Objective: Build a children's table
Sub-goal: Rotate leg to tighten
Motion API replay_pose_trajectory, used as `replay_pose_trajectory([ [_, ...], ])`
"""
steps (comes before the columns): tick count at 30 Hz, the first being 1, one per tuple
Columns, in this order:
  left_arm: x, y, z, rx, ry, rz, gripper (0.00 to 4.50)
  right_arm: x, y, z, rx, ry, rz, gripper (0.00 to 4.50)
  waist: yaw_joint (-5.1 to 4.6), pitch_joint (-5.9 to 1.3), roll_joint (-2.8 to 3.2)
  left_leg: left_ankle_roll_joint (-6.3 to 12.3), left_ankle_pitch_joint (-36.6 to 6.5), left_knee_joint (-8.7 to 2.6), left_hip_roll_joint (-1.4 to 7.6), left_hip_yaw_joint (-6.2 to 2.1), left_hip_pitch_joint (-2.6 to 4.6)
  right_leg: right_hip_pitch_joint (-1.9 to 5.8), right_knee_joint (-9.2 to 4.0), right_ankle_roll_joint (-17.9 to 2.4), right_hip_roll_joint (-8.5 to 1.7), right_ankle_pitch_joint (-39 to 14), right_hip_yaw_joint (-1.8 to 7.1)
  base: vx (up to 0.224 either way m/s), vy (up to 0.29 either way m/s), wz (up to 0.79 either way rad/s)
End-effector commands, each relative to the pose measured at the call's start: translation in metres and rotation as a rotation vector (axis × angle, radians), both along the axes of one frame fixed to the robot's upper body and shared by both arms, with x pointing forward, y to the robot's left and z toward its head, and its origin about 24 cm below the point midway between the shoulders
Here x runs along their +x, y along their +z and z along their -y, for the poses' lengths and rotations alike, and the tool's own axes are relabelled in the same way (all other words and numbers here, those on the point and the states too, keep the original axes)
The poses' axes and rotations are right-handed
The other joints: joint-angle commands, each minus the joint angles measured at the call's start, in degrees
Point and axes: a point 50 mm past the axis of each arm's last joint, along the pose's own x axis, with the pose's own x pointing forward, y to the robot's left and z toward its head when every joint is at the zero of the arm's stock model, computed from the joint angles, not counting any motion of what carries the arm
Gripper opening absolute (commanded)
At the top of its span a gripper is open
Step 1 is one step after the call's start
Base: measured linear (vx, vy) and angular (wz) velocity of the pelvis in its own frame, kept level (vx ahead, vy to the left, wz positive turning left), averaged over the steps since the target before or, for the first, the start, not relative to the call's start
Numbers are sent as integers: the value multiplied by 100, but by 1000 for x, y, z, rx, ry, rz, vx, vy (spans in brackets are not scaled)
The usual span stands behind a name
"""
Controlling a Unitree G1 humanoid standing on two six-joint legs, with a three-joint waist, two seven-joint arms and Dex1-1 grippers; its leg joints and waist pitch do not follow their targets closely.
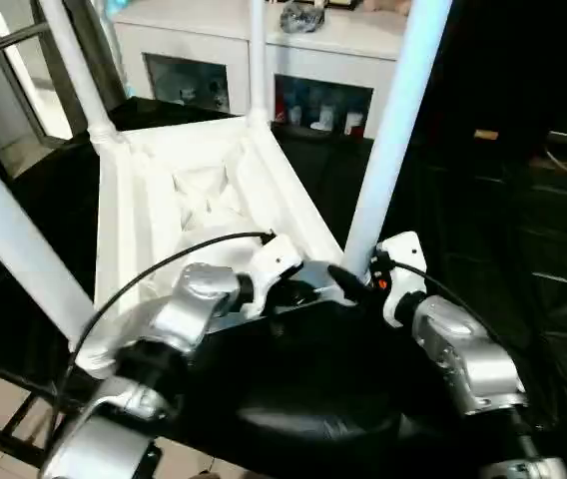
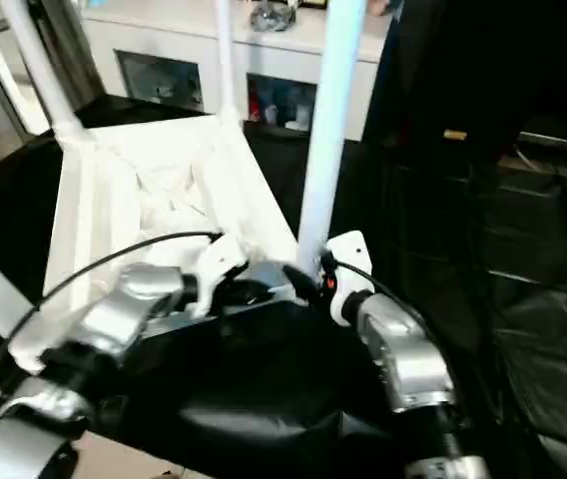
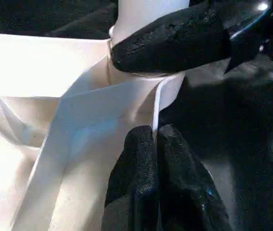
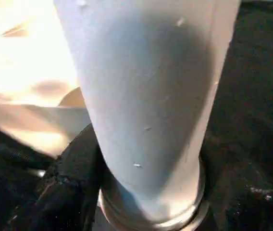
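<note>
- Table top [image 1: 179,190]: lies upside down on black cloth [image 1: 483,230], ribbed underside up, just ahead of both grippers.
- Left gripper [image 3: 155,144]: fingers pressed together, tips against the top's near corner rim.
- Right gripper [image 1: 355,282]: fingers spread around the base of the near leg [image 1: 393,130]; the far finger is hidden.
- 4 legs stand in the corner sockets, upper ends cut off.
</note>
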Motion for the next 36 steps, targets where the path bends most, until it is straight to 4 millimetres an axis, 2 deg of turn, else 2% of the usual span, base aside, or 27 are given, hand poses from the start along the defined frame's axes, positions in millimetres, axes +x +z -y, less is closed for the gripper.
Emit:
replay_pose_trajectory([
  [1, 11, 20, 26, -85, 85, 92, 0, -20, -23, -52, 16, 187, -112, 257, 15, -274, -70, 114, -955, -340, 120, -32, -31, 291, -462, -859, -404, -1098, 231, 0, 0, 0],
  [2, 11, 20, 26, -85, 85, 92, 0, -20, -23, -52, 16, 187, -112, 257, 17, -270, -77, 143, -993, -337, 110, -29, -32, 298, -474, -839, -410, -1193, 231, 0, 0, 0],
  [4, 8, 20, 28, -97, 53, 98, 0, -20, -21, -52, 53, 225, -106, 257, 24, -274, -46, 165, -1035, -346, 123, -37, -30, 290, -484, -808, -422, -1304, 233, 0, 0, 0],
  [5, 7, 20, 28, -101, 41, 98, 0, -20, -20, -51, 64, 233, -105, 291, 16, -270, -46, 166, -1075, -353, 126, -40, -36, 293, -489, -797, -418, -1338, 230, 0, 0, 0],
  [6, 5, 20, 27, -106, 19, 96, 0, -21, -19, -50, 80, 248, -105, 291, 18, -272, -44, 163, -1104, -353, 127, -39, -31, 289, -493, -791, -416, -1354, 231, 0, 0, 0],
  [8, 0, 18, 23, -105, -39, 88, 0, -22, -16, -43, 63, 306, -83, 329, 23, -274, -50, 183, -1121, -351, 126, -41, -40, 302, -491, -780, -416, -1351, 229, 0, 0, 0],
  [10, -3, 17, 19, -102, -77, 81, 0, -23, -15, -39, 47, 342, -74, 348, 28, -285, -49, 236, -1021, -340, 136, -43, -46, 308, -466, -833, -419, -1104, 230, 0, 0, 0],
  [13, -7, 16, 15, -97, -120, 69, 0, -25, -13, -33, 32, 391, -61, 348, 19, -281, -58, 291, -947, -332, 130, -35, -51, 324, -455, -895, -418, -972, 224, 0, 0, 0],
  [15, -12, 15, 7, -96, -189, 54, 0, -31, -7, -23, 38, 489, -51, 348, 22, -274, -68, 292, -992, -336, 137, -30, -44, 313, -471, -888, -420, -1099, 223, 0, 0, 0],
  [16, -13, 15, 6, -96, -200, 51, 0, -32, -6, -22, 39, 505, -50, 348, 35, -273, -69, 328, -1045, -340, 145, -43, -43, 334, -469, -882, -424, -1169, 219, 0, 0, 0],
  [18, -19, 16, 0, -104, -269, 38, 0, -37, -1, -13, 48, 589, -53, 348, 25, -257, -57, 362, -1150, -353, 160, -35, -31, 293, -491, -884, -427, -1340, 225, 0, 0, 0],
  [21, -25, 17, -6, -108, -331, 16, 0, -41, 2, -6, 44, 653, -57, 348, 45, -254, -56, 339, -1215, -356, 179, -38, -30, 285, -489, -888, -431, -1457, 231, 0, 0, 0],
  [22, -28, 17, -9, -100, -357, 5, 0, -42, 3, -3, 41, 682, -63, 348, 55, -258, -53, 339, -1191, -352, 182, -29, -10, 262, -491, -918, -424, -1418, 232, 0, 0, 0],
  [24, -31, 16, -13, -91, -390, -9, 0, -45, 5, 1, 38, 721, -72, 348, 94, -265, -58, 363, -1111, -337, 191, -19, -5, 268, -449, -1034, -417, -1104, 237, 0, 0, 0],
  [26, -32, 16, -14, -89, -400, -15, 0, -46, 6, 2, 38, 738, -76, 348, 130, -271, -52, 357, -1076, -330, 188, -16, -6, 273, -436, -1072, -417, -1020, 229, 0, 0, 0],
  [28, -34, 17, -16, -90, -418, -26, 0, -48, 7, 4, 44, 761, -87, 322, 151, -268, -62, 341, -1045, -336, 184, -20, -16, 285, -429, -1061, -416, -993, 227, 0, 0, 0],
  [30, -36, 17, -18, -91, -429, -32, 0, -49, 7, 4, 48, 777, -95, 322, 155, -274, -67, 332, -1018, -330, 181, -20, -15, 289, -421, -1059, -422, -959, 227, 0, 0, 0],
  [31, -37, 17, -18, -90, -438, -37, 0, -51, 7, 3, 51, 794, -102, 293, 161, -277, -68, 337, -1000, -328, 183, -20, -13, 292, -419, -1067, -425, -933, 227, 0, 0, 0],
  [36, -37, 16, -20, -84, -429, -39, 0, -55, 5, 0, 67, 817, -120, 265, 168, -271, -66, 321, -993, -329, 175, -22, -22, 288, -429, -1013, -420, -1049, 221, 0, 0, 0],
])
